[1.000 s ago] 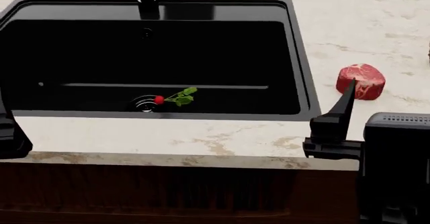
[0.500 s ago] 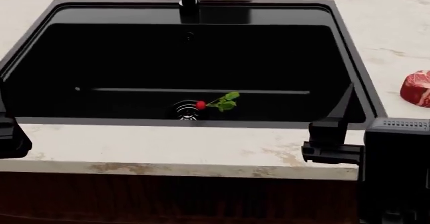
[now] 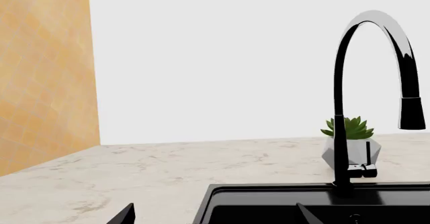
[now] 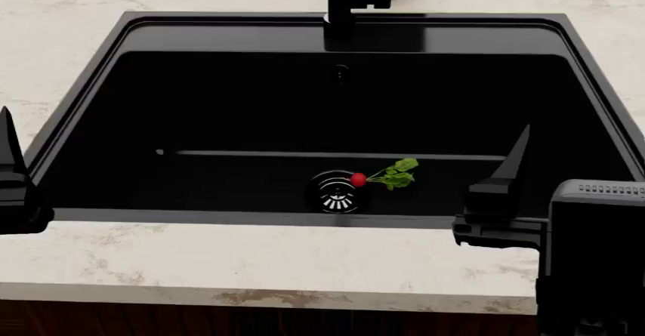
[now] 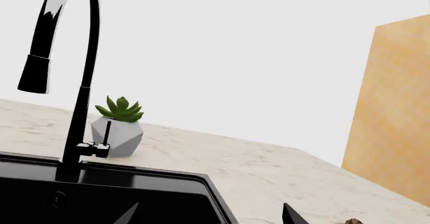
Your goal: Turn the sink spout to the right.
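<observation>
The sink spout (image 4: pixel 342 4) stands at the middle of the back rim of the sink (image 4: pixel 302 218); only its base and side block show in the head view. The left wrist view shows its whole tall black arch (image 3: pixel 341 108), and the right wrist view (image 5: pixel 80 108) shows only part of it. My left gripper (image 4: pixel 8 166) is open and empty over the sink's front left corner. My right gripper (image 4: pixel 512 171) is open and empty over the front right corner. Both are far from the spout. The open fingertips frame the sink rim in the wrist views (image 3: pixel 215 219) (image 5: pixel 209 216).
A red radish (image 4: pixel 359 179) with green leaves lies beside the chrome drain (image 4: pixel 333 189). A succulent in a grey pot (image 3: pixel 349 144) stands on the marble counter (image 4: pixel 252 260) behind the spout. Orange walls (image 3: pixel 40 83) (image 5: pixel 396 108) bound the counter at both ends.
The head view has shifted, so the sink now sits further right and lower and is centred. The steak has left the view. Both grippers stay open and keep their places in the view.
</observation>
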Available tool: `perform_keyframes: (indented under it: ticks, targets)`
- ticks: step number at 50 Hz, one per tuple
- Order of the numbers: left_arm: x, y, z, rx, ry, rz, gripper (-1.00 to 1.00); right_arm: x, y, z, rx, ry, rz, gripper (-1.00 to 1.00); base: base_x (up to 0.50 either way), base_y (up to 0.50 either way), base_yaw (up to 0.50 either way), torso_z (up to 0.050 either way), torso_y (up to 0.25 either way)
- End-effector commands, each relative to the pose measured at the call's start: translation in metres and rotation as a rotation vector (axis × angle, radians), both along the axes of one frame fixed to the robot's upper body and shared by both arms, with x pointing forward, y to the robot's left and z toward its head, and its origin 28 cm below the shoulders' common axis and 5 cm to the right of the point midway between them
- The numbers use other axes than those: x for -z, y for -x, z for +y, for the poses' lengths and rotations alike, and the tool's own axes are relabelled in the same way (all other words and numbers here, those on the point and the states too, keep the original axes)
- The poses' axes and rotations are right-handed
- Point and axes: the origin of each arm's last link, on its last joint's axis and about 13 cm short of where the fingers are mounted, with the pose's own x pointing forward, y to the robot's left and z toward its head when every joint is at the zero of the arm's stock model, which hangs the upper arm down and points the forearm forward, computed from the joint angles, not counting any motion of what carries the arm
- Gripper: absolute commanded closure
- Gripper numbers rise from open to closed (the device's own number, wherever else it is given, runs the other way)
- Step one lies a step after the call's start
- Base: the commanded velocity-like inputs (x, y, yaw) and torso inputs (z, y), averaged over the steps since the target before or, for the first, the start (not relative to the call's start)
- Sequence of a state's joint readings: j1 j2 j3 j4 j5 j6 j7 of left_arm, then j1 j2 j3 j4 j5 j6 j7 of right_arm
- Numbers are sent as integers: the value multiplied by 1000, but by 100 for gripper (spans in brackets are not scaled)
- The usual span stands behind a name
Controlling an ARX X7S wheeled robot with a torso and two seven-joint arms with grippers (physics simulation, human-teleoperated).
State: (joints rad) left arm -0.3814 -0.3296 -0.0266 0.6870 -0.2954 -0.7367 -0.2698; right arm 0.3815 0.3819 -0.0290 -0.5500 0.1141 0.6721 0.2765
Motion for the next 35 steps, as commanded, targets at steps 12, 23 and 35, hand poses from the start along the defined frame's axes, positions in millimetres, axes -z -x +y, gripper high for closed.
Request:
perform_keyframes:
  ticks: [12,23,35]
  targets:
    - [1,0,-1,7,1,1,-100,0,2,0,1,-9,0,-100,245,146,0,0,0]
    - [1,1,-1,5,-3,3,-100,1,1,-1,6,-16,1,-100,246,133,0,0,0]
    - [-1,0,-2,17,-7,-2,-100,0,1,-1,6,-18,7,-100,245,122,0,0,0]
